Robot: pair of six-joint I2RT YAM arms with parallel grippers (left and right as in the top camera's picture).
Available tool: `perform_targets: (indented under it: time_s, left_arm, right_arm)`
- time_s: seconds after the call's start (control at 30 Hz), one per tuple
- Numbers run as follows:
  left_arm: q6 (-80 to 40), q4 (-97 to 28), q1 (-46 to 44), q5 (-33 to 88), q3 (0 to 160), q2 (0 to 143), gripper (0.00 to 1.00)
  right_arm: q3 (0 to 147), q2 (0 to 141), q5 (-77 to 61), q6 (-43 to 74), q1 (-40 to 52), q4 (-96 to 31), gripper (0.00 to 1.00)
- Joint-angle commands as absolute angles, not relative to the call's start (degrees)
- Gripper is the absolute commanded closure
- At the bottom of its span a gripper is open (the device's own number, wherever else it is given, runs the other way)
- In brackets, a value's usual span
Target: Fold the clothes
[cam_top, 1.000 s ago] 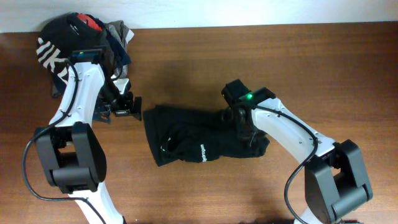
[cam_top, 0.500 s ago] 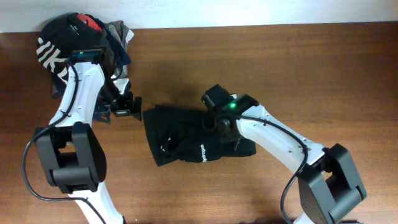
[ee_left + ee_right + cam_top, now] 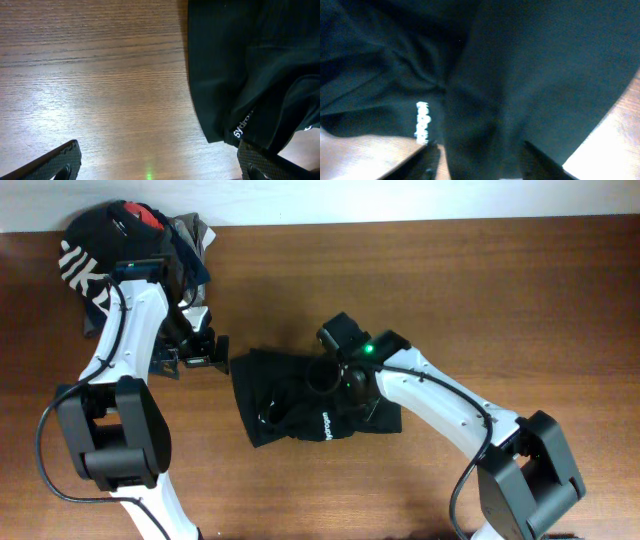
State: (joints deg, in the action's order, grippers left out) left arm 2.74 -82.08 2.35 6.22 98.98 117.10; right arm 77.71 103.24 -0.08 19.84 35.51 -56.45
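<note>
Near the middle of the bench (image 3: 520, 290) lay the black leggings (image 3: 285, 395) — a bunched, roughly rectangular heap, with white lettering (image 3: 326, 423) along the edge nearer the arms' bases and more white lettering toward its left end. Just left of the leggings we saw the left arm (image 3: 135, 315) reaching down. The left jaws were spread as wide as they go and held nothing. From the left wrist, bare wood lay between the two fingertips (image 3: 55, 162), with the leggings' edge close by the right one. Over the middle of the leggings hung the right arm (image 3: 430, 395). The right jaws stood partly open, and in the right wrist view a raised fold of black cloth ran between their tips. They were not closed on it, though we could not tell whether a tip brushed the fabric. Well beyond the leggings' left end, at the far corner, sat a pile of other clothes (image 3: 110, 235) — black with white letters, red and grey.
</note>
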Motion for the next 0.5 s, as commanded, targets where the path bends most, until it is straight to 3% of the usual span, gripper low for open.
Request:
perform_targets:
  time_s: [0.0,0.07,0.17,0.23,0.27,0.4,0.47]
  left_arm:
    - [2.2,-82.2,2.6,7.1,98.5,115.7,0.01]
    - [2.2,-82.2,2.6,7.1,98.5,115.7,0.00]
    - [2.2,-82.2,2.6,7.1,98.5,115.7,0.01]
    - [2.2,-82.2,2.6,7.1,98.5,115.7,0.01]
    - [2.2,-82.2,2.6,7.1,98.5,115.7,0.01]
    - [2.2,-82.2,2.6,7.1,98.5,115.7,0.01]
    - [2.2,-82.2,2.6,7.1,98.5,115.7,0.01]
  right_arm:
    - [85.5,101.2,-1.9,20.4,33.4,-61.5,0.31]
    - [88.8,101.2,-1.9,20.4,32.0,-64.9,0.27]
    - [91.1,101.2,-2.7,20.3,29.5,-66.7,0.30]
    - [90.8,101.3,-3.8,20.1,28.2,-66.2,0.56]
    - [90.3,101.6,-4.2,19.6,27.6,-65.7,0.65]
    - [87.6,102.8,-5.3,18.8,26.6,-62.0,0.90]
    - [85.7,104.0,-7.2,18.9,26.6,-57.0,0.95]
